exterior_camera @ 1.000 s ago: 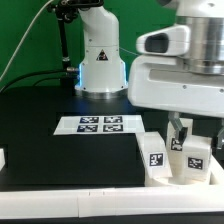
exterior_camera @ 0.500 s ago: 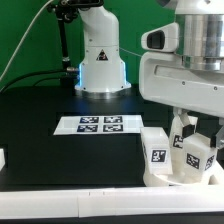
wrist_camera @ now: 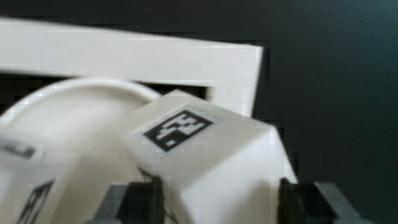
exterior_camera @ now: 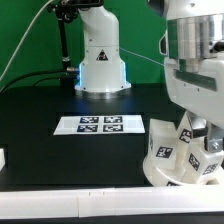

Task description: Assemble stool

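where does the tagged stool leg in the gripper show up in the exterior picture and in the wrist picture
Exterior view: the leg is low at the exterior view's right, under the arm, standing tilted on the round seat.
Wrist view: the same leg fills the middle of the picture, between the dark fingers of the gripper.
Shared landmark: the black-and-white tag on the leg, and the curved white seat edge beside it.

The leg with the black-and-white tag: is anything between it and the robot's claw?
Nothing visible is. In the wrist view the gripper has a finger on each side of the tagged leg, which stands on the round seat. The fingers already grip it.
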### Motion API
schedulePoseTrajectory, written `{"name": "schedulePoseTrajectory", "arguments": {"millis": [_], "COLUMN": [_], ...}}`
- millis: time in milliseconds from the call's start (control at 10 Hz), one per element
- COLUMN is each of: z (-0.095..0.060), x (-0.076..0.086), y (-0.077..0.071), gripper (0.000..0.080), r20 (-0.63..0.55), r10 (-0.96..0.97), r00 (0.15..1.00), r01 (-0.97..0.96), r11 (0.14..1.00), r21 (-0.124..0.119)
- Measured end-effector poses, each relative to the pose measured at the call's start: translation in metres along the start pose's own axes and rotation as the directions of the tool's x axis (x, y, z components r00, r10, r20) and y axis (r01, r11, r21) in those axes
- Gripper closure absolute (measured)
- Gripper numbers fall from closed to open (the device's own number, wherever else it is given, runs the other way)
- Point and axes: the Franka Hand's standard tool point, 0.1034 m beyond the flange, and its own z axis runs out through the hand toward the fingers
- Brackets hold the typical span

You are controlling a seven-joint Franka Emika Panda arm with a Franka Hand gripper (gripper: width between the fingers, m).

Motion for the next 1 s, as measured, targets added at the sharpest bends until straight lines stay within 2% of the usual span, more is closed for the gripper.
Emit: {"name": "schedulePoseTrajectory", "arguments": {"millis": [100, 200, 300, 400, 500, 600, 800, 1000], "z": [0.001, 0.001, 0.002, 0.002, 0.001, -0.006, -0.027, -0.046], "x": [0.001, -0.001, -0.001, -0.001, -0.003, -0.011, -0.018, -0.019], "y": [0.001, 0.001, 0.001, 0.001, 0.001, 0.001, -0.007, -0.015], "gripper": [0.0493, 0.0493, 0.0415, 0.0276, 0.0190, 0.0190, 0.0151, 0.0150], "r20": [0.007, 0.009, 0.009, 0.009, 0.010, 0.018, 0.035, 0.039], "r10": [0.028, 0.026, 0.019, 0.017, 0.013, -0.008, -0.083, -0.303], "r00": [1.000, 1.000, 1.000, 1.000, 1.000, 1.000, 0.996, 0.952], "r01": [-0.028, -0.026, -0.019, -0.018, -0.013, 0.007, 0.082, 0.301], "r11": [0.999, 0.999, 1.000, 1.000, 1.000, 1.000, 0.996, 0.952], "r21": [0.024, 0.019, 0.019, 0.019, 0.019, 0.021, 0.043, 0.051]}}
